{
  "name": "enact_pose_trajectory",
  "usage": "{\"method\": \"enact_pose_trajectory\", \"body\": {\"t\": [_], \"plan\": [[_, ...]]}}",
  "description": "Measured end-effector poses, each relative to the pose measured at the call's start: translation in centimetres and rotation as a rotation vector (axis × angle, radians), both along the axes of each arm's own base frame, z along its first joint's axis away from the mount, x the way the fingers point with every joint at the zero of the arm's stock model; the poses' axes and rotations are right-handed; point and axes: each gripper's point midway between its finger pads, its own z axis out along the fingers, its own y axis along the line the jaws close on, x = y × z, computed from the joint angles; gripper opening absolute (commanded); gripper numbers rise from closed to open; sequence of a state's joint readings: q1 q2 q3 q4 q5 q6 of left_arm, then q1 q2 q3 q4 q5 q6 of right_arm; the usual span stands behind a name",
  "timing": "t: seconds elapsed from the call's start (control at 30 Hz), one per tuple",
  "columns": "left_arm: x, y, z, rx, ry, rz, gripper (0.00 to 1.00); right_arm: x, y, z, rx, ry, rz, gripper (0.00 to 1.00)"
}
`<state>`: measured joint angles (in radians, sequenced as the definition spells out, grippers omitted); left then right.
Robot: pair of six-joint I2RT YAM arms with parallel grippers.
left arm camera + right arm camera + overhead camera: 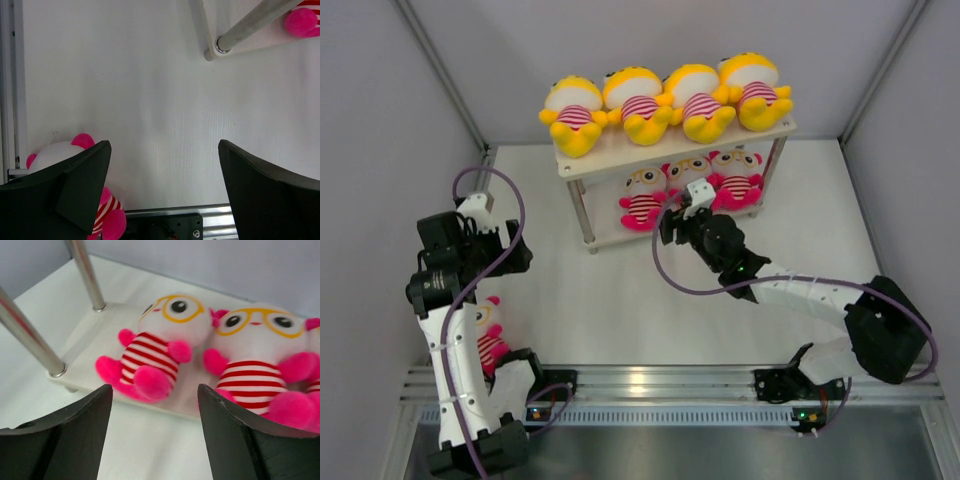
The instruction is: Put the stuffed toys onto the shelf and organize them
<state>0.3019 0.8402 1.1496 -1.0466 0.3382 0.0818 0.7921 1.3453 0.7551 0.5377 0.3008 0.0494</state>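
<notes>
**Seven toys are up, one is left to go**

Top view: I see the shelf (582,160) standing at the far edge of the surface (620,310). Four yellow toys (665,100) sit in a row on its top board and fill it. Three pink toys (642,200) sit on the bottom board. The last pink toy (488,335) is not up yet. It lies near the near left corner of the surface, right beside the base of the left arm. My right pincer (682,208) is at the front edge of the bottom board, just in front of the pink row. My left pincer (498,235) hangs over the left side of the surface, well apart from the shelf.

Left wrist view: the left pincer (164,165) is spread wide with nothing in it, only bare surface below. The last pink toy (55,155) peeks out behind its left finger. A shelf leg (250,25) shows at the top right.

Right wrist view: the right pincer (155,395) is let go, with nothing between its fingers. Two pink toys (160,345) sit upright side by side on the bottom board (90,335). There is bare board at its left end, and I think the last one fits there.

So I judge the job nearly done. One toy has to be picked up and set in that gap.
</notes>
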Motion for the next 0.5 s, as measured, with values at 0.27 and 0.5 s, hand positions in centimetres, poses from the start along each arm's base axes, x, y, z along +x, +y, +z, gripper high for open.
{"method": "enact_pose_trajectory", "body": {"t": [0.27,0.5], "plan": [[-0.4,0.7,0.3,0.043,-0.015,0.027,0.95,0.7,4.2,-6.3,-0.055,0.122,0.044,0.67],[-0.4,0.8,0.3,0.053,-0.016,0.020,0.95,2.3,4.5,-6.7,-0.056,0.118,-0.016,0.24]]}}
